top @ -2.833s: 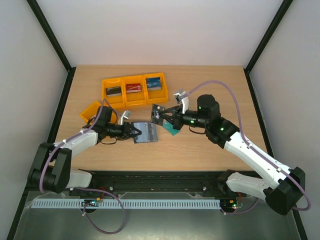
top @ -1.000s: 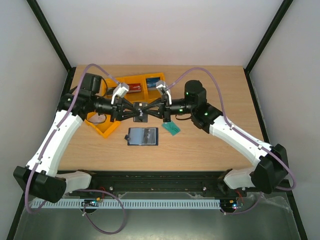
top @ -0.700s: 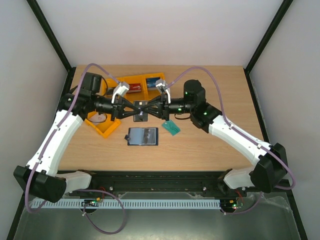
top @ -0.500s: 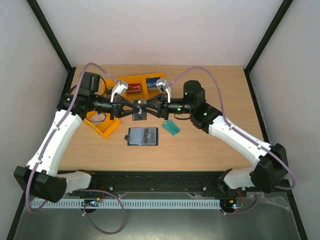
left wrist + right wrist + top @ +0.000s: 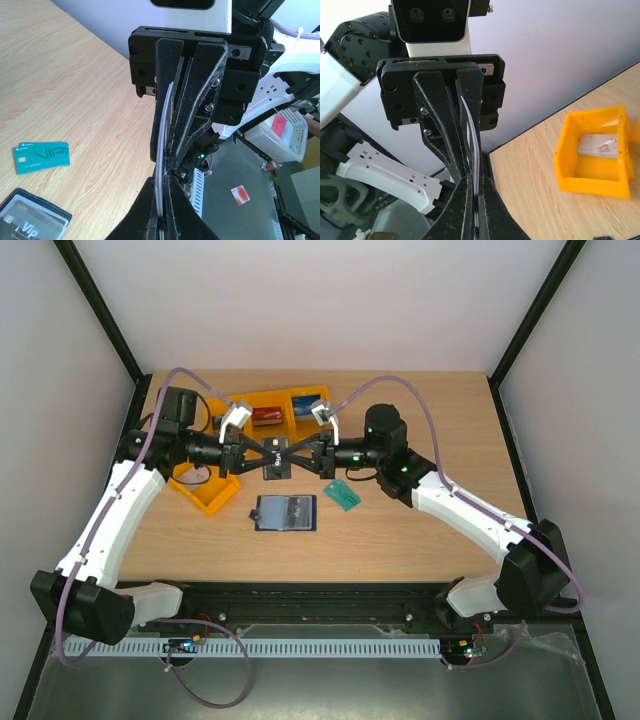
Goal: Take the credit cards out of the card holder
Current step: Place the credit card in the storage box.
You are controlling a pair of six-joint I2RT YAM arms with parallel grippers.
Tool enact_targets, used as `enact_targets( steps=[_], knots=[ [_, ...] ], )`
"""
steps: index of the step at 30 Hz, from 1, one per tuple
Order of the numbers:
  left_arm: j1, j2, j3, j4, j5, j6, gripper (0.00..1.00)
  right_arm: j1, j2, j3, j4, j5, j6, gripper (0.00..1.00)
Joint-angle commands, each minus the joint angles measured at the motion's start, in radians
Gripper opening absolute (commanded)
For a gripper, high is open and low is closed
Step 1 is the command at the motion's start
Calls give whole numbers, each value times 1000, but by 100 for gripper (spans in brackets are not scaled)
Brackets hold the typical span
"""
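Pale wood table (image 5: 420, 420) fills the enclosure, with white walls behind it. Both arms reach in from the sides and meet nose to nose above its middle. The left gripper (image 5: 264, 456) and the right gripper (image 5: 292, 457) are each closed down narrow on the same dark card (image 5: 277, 468), one from each side. The card hangs in the air between them, clear of the table. Both wrist views show it edge-on. It is a thin pale sliver pinched by that camera's own fingers at the bottom and running up between the other gripper's black fingers (image 5: 200, 100).

The holder (image 5: 286, 512) lies open and flat on the table, nearer the arm bases than the held card and apart from both grippers. The left wrist view catches a corner of it with a grey card (image 5: 37, 227) in a sleeve.

A teal card (image 5: 343, 495) lies flat to the right of the holder, not touching it. Behind the grippers stands a row of orange bins (image 5: 265, 410) with a red and a blue card inside. A loose bin (image 5: 205, 490) sits under the left arm, turned at an angle to the row.
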Motion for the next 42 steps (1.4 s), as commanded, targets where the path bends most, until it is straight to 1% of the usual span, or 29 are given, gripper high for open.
enact_targets(
  steps=[1,6,11,14,16,18,21,24,25,27,28,31,34,40,42],
  knots=[
    [5,-18,-13,27,38,-26,2,13,1,10,86,-41,47,2],
    [8,-19,-19,24,44,-23,2,13,-1,28,58,-39,63,2],
    [9,-22,-25,19,38,-13,2,13,-10,50,-51,6,-11,2],
    [12,-24,-20,14,46,-5,2,13,-17,28,-28,-6,-2,11],
    [13,-23,-19,13,45,-1,2,15,-15,13,19,-20,29,12],
    [14,-22,-22,13,44,-4,2,20,-3,12,32,-23,40,12],
    [14,-24,-28,18,41,-9,2,28,14,26,34,-31,43,2],
    [16,-26,-42,44,23,-37,2,29,13,34,10,-12,27,2],
    [20,-28,-52,66,7,-65,7,29,11,40,-10,0,16,2],
    [39,-31,-78,117,-19,-121,20,28,10,56,-72,35,-13,2],
    [51,-32,-90,134,-23,-140,24,29,11,64,-103,51,-26,2],
    [77,-37,-113,164,-36,-171,40,25,16,81,-178,89,-51,2],
    [97,-45,-121,167,-55,-172,50,16,17,85,-214,110,-59,2],
    [124,-62,-138,151,-116,-142,63,-13,25,95,-279,166,-58,2],
    [133,-66,-138,147,-149,-135,71,-19,30,107,-316,193,-70,2]
  ],
)
